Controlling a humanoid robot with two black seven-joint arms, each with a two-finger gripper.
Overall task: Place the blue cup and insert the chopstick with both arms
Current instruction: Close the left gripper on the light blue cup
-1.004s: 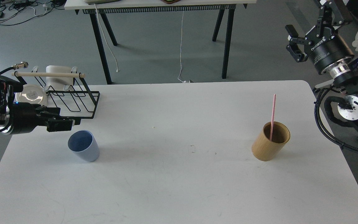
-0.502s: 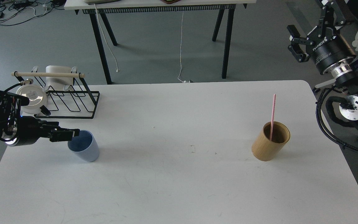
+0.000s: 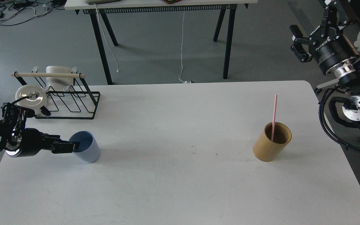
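The blue cup [image 3: 87,150] stands upright on the white table [image 3: 180,187] at the left. My left gripper [image 3: 74,145] comes in steeply down from the left, and its dark fingertips overlap the cup's left rim. I cannot tell its fingers apart or whether they grip the cup. The pink chopstick [image 3: 274,112] stands upright in a tan wooden cylinder holder [image 3: 270,145] at the right. My right gripper [image 3: 311,22] is raised high off the table's far right corner, open and empty, far from the chopstick.
A black wire rack [image 3: 70,100] with a beige wooden rod [image 3: 47,75], a white mug [image 3: 58,80] and a white round dish [image 3: 31,97] stands at the table's back left, just behind my left arm. Another table's legs [image 3: 227,40] stand on the floor beyond.
My left gripper has moved down and forward from beside the rack to the blue cup's left rim. The right gripper has drifted slightly right. Cup, holder and chopstick have not moved.
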